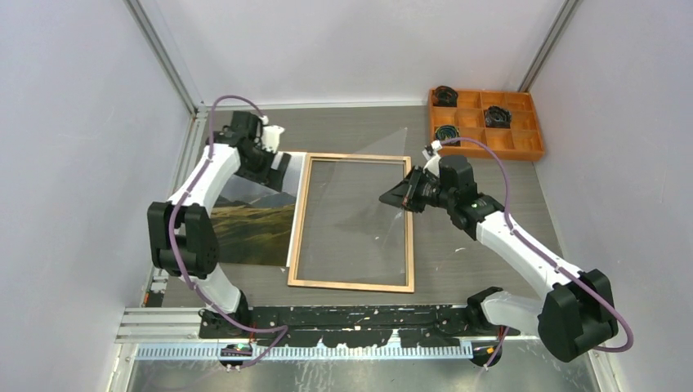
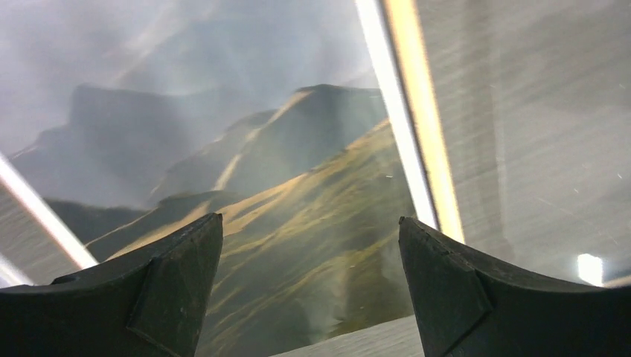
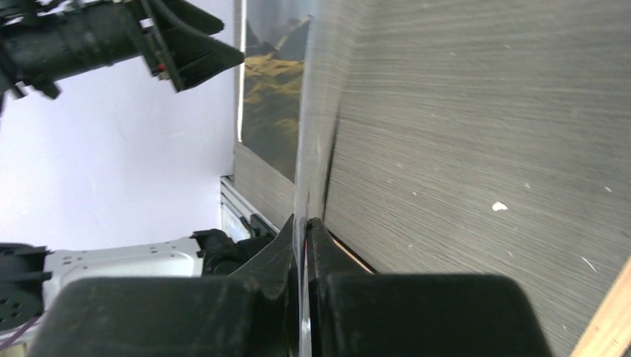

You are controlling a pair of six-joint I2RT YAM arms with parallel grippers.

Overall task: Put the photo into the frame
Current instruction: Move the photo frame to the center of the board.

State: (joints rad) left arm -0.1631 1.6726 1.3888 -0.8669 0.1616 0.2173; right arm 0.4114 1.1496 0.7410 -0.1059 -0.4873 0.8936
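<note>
The photo (image 2: 298, 223), green-brown hills under pale cloud, white-bordered, lies flat on the counter (image 1: 474, 261) beneath the wide left jaws. The wood-coloured frame (image 1: 298, 220) lies just right of them; the right jaws pinch the tilted clear pane (image 1: 359, 204).

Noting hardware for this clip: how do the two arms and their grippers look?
The left arm and right arm share white links, bulky black joint housings and a looping purple cable. The left gripper and right gripper are matte black with wedge-shaped fingers.
</note>
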